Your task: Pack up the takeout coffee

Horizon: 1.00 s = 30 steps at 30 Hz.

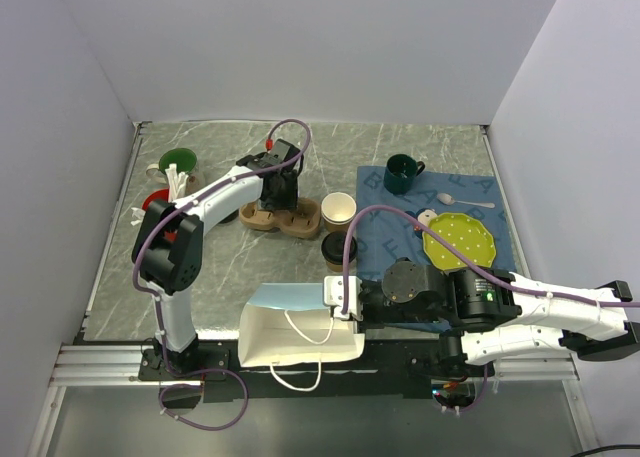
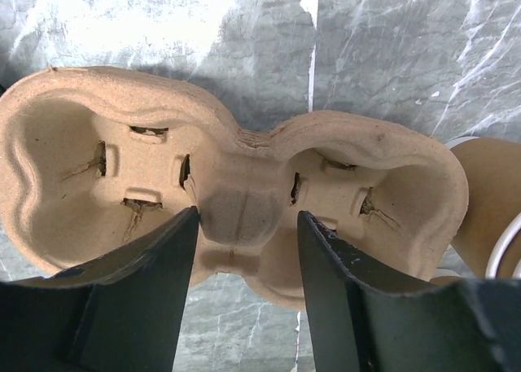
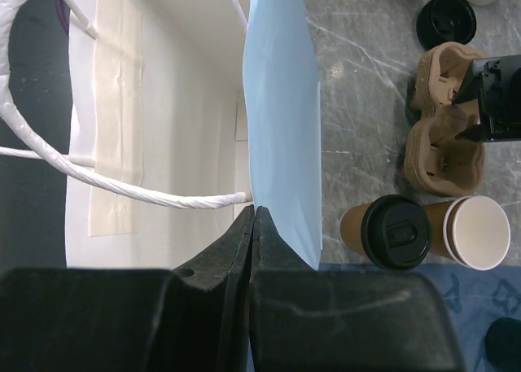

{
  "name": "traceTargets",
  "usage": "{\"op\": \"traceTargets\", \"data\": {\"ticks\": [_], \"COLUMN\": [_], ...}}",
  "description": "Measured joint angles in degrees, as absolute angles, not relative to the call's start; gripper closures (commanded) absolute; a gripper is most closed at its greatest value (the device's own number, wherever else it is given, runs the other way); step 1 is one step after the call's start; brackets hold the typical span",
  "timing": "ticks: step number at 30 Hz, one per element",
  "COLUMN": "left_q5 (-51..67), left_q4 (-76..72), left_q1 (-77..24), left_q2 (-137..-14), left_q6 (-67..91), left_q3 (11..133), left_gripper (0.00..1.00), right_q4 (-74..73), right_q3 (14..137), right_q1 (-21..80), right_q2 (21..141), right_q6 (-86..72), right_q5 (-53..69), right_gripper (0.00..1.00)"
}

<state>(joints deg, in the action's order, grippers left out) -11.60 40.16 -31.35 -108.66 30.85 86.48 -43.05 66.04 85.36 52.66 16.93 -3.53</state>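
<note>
The takeout coffee (image 1: 335, 249), a tan paper cup with a black lid (image 3: 399, 234), stands on the table beside an open tan cup (image 1: 338, 209). Left of them lies a brown pulp cup carrier (image 1: 283, 218). My left gripper (image 1: 280, 199) hangs over it, open. In the left wrist view the left gripper (image 2: 248, 246) has its fingers on either side of the middle ridge of the carrier (image 2: 244, 185). A white paper bag with a blue outside (image 1: 300, 332) stands upright near the front edge, mouth up. My right gripper (image 3: 254, 216) is shut on the bag's rim (image 3: 277, 144).
A dark green mug (image 1: 402, 174), a yellow plate (image 1: 458, 239) and a spoon (image 1: 465, 201) rest on a blue cloth (image 1: 385, 227) at the right. At the back left stand a green cup (image 1: 178, 164) and a red cup (image 1: 155, 202). A loose black lid (image 3: 446, 18) lies left of the carrier.
</note>
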Motion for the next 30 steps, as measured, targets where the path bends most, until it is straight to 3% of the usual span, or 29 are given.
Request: {"op": "traceTargets", "data": {"ticks": [11,23,30], "left_q5": [-11.9,-12.4,-12.5], "left_q4": [40.5,41.9,43.1], "left_q1": [-31.4,-31.4,-31.4], "left_q2": [-109.8,-109.9,-109.9], "left_q6": [30.7,30.6,30.6], "left_q3": [86.6,88.1,89.7], "left_gripper": [0.44,0.59,0.60], "right_q4": [-42.8,-42.6,-42.2], "right_q3": [65.9,65.8,65.5], "right_q1": [85.4,85.4,85.4], "right_q2": [52.7,52.8,52.9], "right_q6": [16.8,16.3,16.3], "right_q5": [-3.7,-3.9,-3.9], "right_gripper": [1.00,1.00,1.00]}}
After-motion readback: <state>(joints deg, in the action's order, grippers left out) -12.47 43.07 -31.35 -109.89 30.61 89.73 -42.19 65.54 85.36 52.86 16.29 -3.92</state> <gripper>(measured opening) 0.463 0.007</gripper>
